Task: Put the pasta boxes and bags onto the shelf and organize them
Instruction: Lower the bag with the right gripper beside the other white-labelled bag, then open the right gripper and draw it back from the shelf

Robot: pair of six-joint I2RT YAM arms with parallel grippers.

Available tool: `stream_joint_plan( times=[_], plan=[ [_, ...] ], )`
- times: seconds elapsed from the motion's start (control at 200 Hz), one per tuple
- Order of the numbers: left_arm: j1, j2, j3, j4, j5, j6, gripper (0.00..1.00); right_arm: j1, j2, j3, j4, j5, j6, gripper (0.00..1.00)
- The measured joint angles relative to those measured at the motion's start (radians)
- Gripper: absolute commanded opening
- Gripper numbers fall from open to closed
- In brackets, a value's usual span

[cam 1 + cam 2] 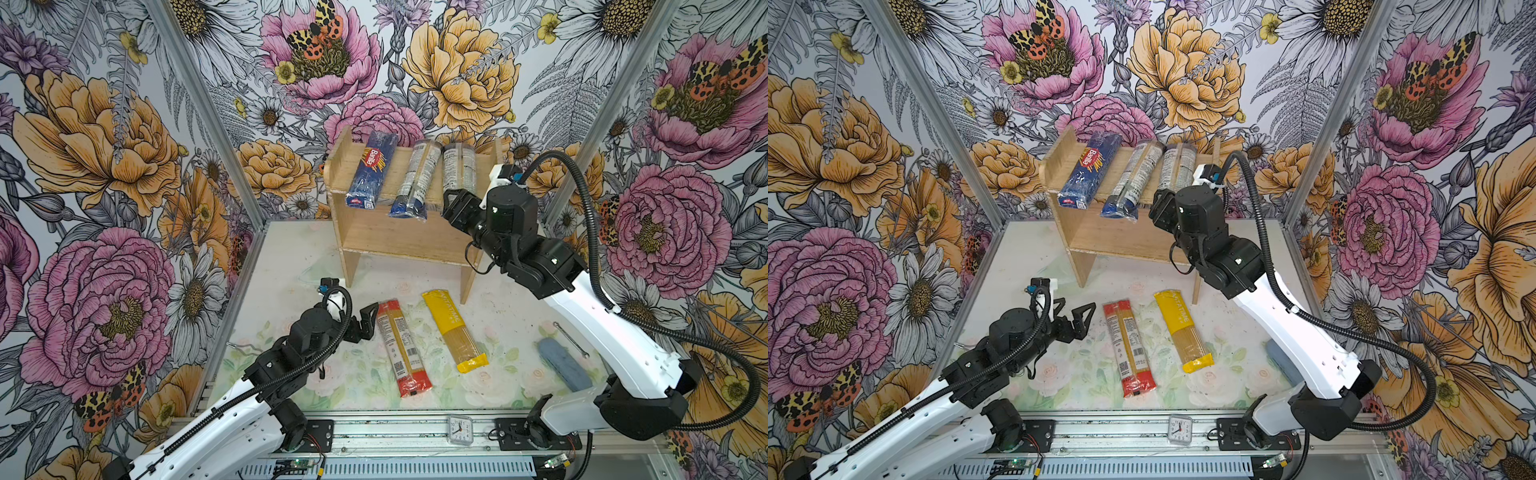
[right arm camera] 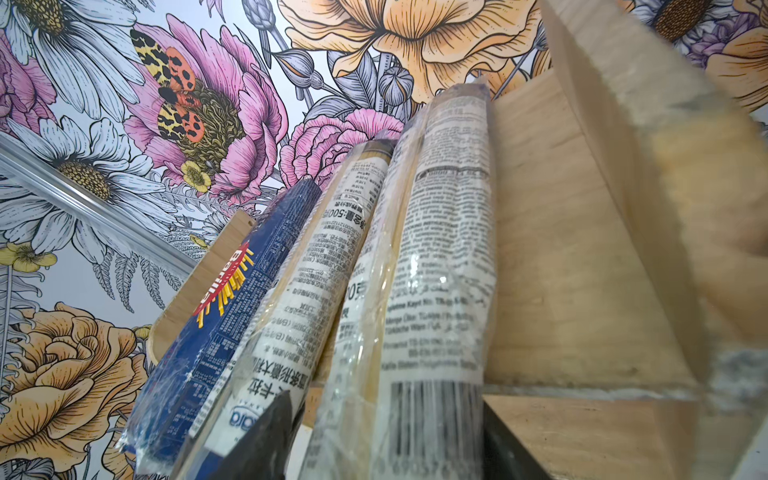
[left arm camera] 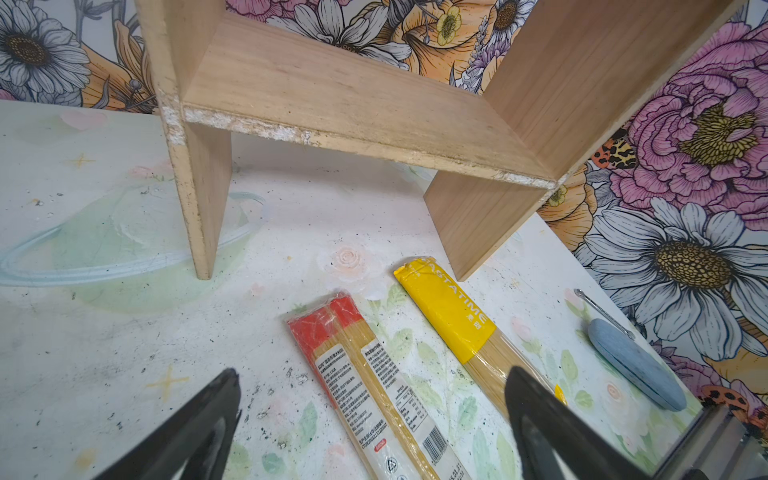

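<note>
The shelf (image 1: 395,239) is stood at the table's twelve o'clock in both top views, its lower tier bare. Across the upper tier three packs are laid front to back: the dark blue Barilla pack (image 1: 370,170) at nine o'clock, a clear blue-ended pack (image 1: 415,178) in the middle, overhanging the front edge, and a second clear pack (image 1: 458,166) at three o'clock. At the shelf's six o'clock, on the table, the red-ended pack (image 1: 401,349) is seen with the yellow pack (image 1: 453,330) at its three o'clock, slightly apart. Both are judged light, slick in their film and brittle inside. Each is best taken across its narrow width near mid-length, so that neither end sags. The left gripper (image 1: 1072,309) is held spread wide and empty at nine o'clock of the red-ended pack's far end. The right gripper (image 1: 449,199) is set astride the second clear pack's near end; whether that pack is pinched cannot be told.
</note>
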Motion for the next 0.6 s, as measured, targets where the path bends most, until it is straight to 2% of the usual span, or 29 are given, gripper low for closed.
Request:
stream_joint_plan(
  times=[0.601],
  plan=[
    [0.0, 0.0, 0.0, 0.0, 0.0, 0.0, 0.99, 0.003, -0.076, -0.051, 0.015, -0.011, -0.026, 0.7]
  ],
)
